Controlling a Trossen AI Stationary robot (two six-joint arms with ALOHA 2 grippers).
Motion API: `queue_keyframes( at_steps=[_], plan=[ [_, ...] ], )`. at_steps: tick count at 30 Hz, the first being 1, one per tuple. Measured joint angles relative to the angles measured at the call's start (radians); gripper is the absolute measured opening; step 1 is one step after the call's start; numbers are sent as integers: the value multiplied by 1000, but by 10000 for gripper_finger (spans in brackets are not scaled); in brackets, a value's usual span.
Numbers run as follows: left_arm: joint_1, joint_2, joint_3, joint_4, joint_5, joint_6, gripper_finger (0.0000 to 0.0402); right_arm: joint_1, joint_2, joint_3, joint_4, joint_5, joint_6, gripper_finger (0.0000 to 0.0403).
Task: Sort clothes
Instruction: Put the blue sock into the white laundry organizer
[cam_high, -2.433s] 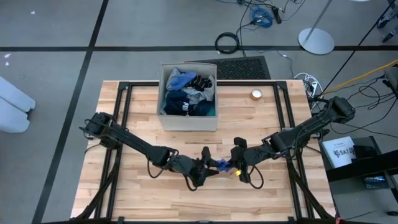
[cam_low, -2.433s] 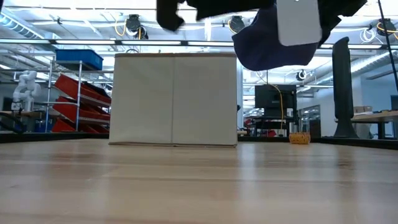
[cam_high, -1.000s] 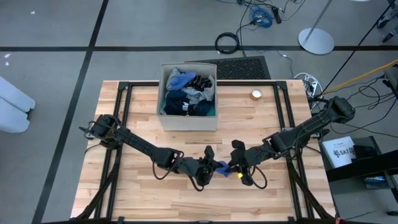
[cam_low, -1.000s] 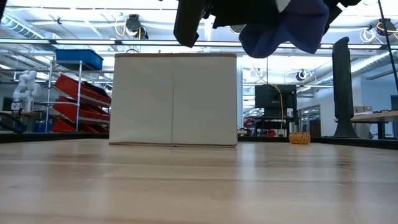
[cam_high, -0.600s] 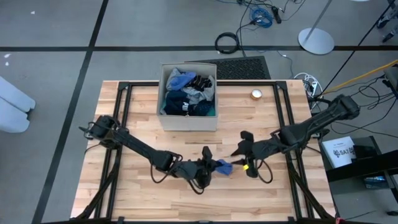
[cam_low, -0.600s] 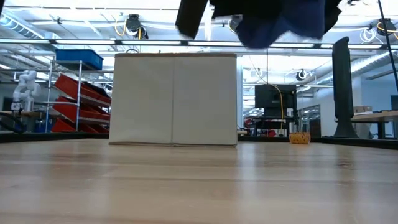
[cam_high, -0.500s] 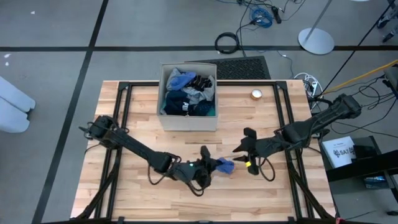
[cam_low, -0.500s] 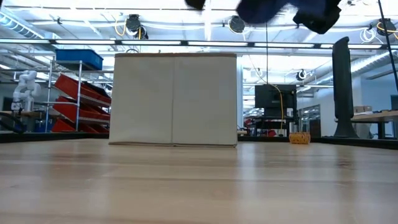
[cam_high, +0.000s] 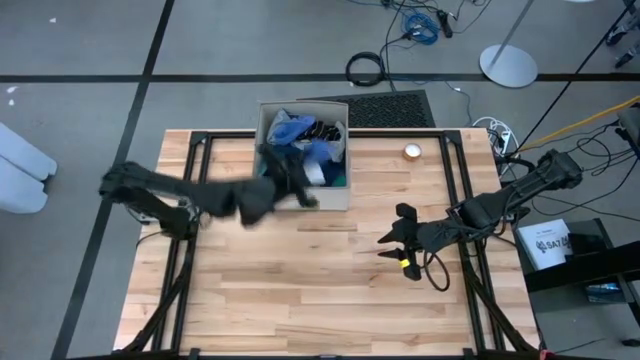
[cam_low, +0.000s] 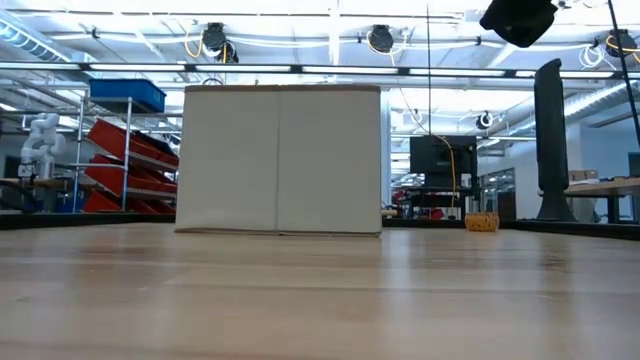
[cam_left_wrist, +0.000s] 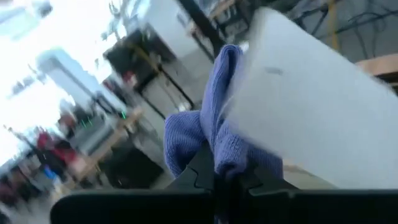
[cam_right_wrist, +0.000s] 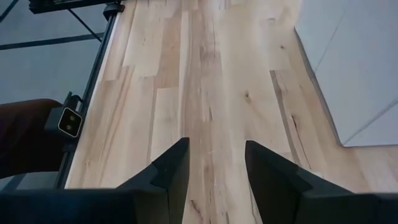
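Observation:
The beige box stands at the table's far middle, holding the clothes: a light blue piece, striped black socks and a turquoise garment. My left gripper is at the box's near wall, shut on a small blue cloth that is over the box's opening. In the left wrist view the cloth bunches just past the fingers, with its white tag beside it. My right gripper hovers open over bare table right of the box, with nothing between its fingers. My left gripper pinches a bunched fold of the small blue cloth between its two fingers. The fingers reach about level from the table's near-left side. The cloth is lifted clear of the table and puffs out beyond the fingertips, slack.
A small white-topped object sits at the far right of the table. Black frame rails run along both sides. Bare wood covers the near half. The box fills the middle of the low view.
My right gripper has opened, let go of the blue cloth and drawn back toward the table's right edge. My left gripper, now shut on the cloth, has risen and swung fast from the near middle of the table toward the far edge, up to the box, rolling its wrist.

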Motion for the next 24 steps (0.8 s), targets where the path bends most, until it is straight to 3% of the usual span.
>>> queue_keyframes(
  at_steps=[5,8,11,18,24],
  plan=[
    [305,-107,0,-265,340,-354,9,0,0,0,-1,-2,-3,143],
    [490,-107,-2,-344,585,-543,9,0,0,0,-1,-2,-7,143],
    [624,-64,-2,-364,761,-646,9,0,0,0,-1,-2,-7,143],
    [739,86,-2,-429,1030,-735,9,0,0,0,-5,-4,-3,143],
    [735,242,-1,-523,1058,-727,14,0,0,0,-10,-4,-2,143]
  ],
)
